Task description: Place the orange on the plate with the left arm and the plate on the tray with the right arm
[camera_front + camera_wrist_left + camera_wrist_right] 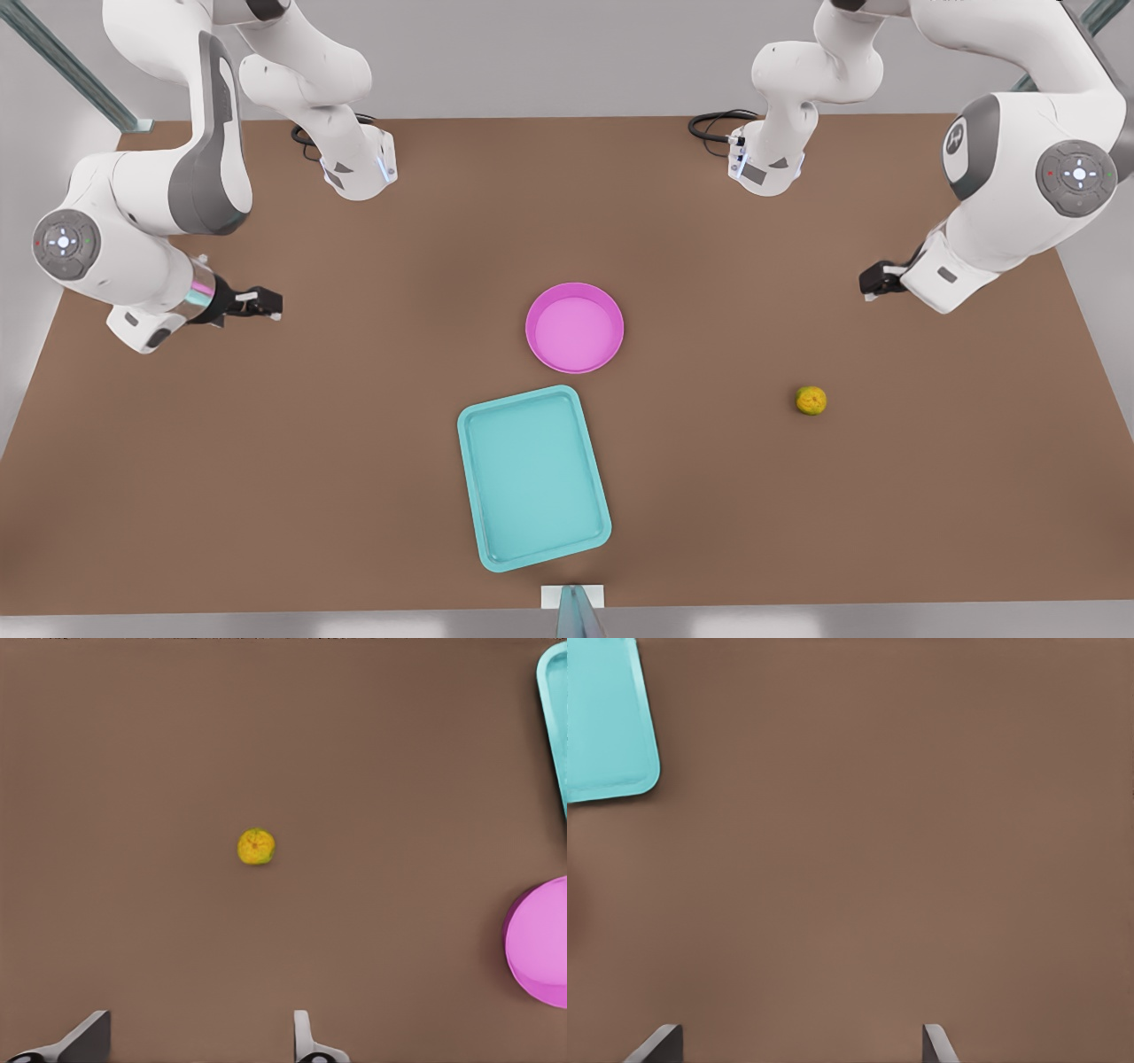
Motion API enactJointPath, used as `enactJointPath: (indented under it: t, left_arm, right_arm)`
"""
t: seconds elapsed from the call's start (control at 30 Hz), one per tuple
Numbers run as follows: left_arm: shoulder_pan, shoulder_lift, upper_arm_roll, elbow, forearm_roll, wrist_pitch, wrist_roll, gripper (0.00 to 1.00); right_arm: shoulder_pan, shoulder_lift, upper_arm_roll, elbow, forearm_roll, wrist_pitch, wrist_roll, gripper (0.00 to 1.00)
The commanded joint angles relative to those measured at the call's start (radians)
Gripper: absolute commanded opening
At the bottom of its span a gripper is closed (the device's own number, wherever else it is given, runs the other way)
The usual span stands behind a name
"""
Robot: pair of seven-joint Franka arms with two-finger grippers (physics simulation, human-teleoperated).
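A: Where did things stand at that moment?

B: The orange (811,400) lay bare on the table (266,496), well apart from the plate (575,327), which sat empty just beside the tray (533,478). The left claw (877,282) hovered over the table on the front view's right, fingers apart, with the orange ahead of it in its wrist view. The right claw (257,303) waited on the front view's left, fingers likewise apart and holding nothing.

A: What looked risky?

B: The fruit was small and round, so an off-centre close could have squirted it away rolling. Later, gripping the plate by its thin rim might have tilted it, letting the orange roll out before the tray.
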Motion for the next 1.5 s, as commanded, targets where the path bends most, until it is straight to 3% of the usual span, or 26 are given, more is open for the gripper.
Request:
enactJointPath:
  t: [0.0, 0.07, 0.17, 0.23, 0.33, 0.53, 1.23, 1.27, 1.3, 1.47]
  left_arm:
    - [0.000, 0.003, 0.001, 0.001, 0.000, 0.037, -0.065, 1.00]
    - [0.001, 0.043, 0.004, 0.001, 0.001, 0.045, -0.083, 1.00]
    - [0.024, 0.251, 0.013, -0.073, -0.002, 0.174, -0.066, 1.00]
    - [0.044, 0.379, 0.015, -0.093, 0.006, 0.402, -0.048, 1.00]
    - [0.108, 0.399, 0.027, -0.265, -0.002, 0.675, 0.121, 1.00]
    - [0.099, 0.428, 0.022, -0.335, -0.011, 0.764, 0.122, 1.00]
    - [0.079, 0.546, 0.016, -0.341, -0.069, 0.772, 0.133, 1.00]
    - [0.079, 0.544, 0.016, -0.343, -0.069, 0.768, 0.131, 0.76]
    - [0.079, 0.544, 0.016, -0.343, -0.069, 0.761, 0.130, 0.61]
    - [0.072, 0.514, 0.016, -0.343, -0.072, 0.711, 0.089, 0.51]
  right_arm:
    - [0.000, -0.001, -0.001, 0.000, 0.002, 0.048, -0.035, 1.00]
    - [0.000, -0.001, 0.001, 0.000, 0.000, 0.048, -0.035, 1.00]
    - [0.000, -0.001, -0.001, 0.000, 0.000, 0.048, -0.035, 1.00]
    - [0.000, -0.001, -0.001, 0.000, 0.000, 0.048, -0.035, 1.00]
    - [0.000, -0.001, -0.001, 0.000, 0.000, 0.048, -0.035, 1.00]
    - [0.000, 0.001, 0.001, -0.001, 0.002, 0.048, -0.034, 1.00]
    - [0.001, 0.004, 0.001, -0.001, 0.002, 0.048, -0.032, 1.00]
    - [0.001, 0.004, 0.001, -0.001, 0.002, 0.048, -0.032, 1.00]
    - [0.001, 0.004, 0.001, -0.001, 0.000, 0.048, -0.032, 1.00]
    - [0.001, 0.004, 0.001, -0.001, 0.000, 0.048, -0.032, 1.00]
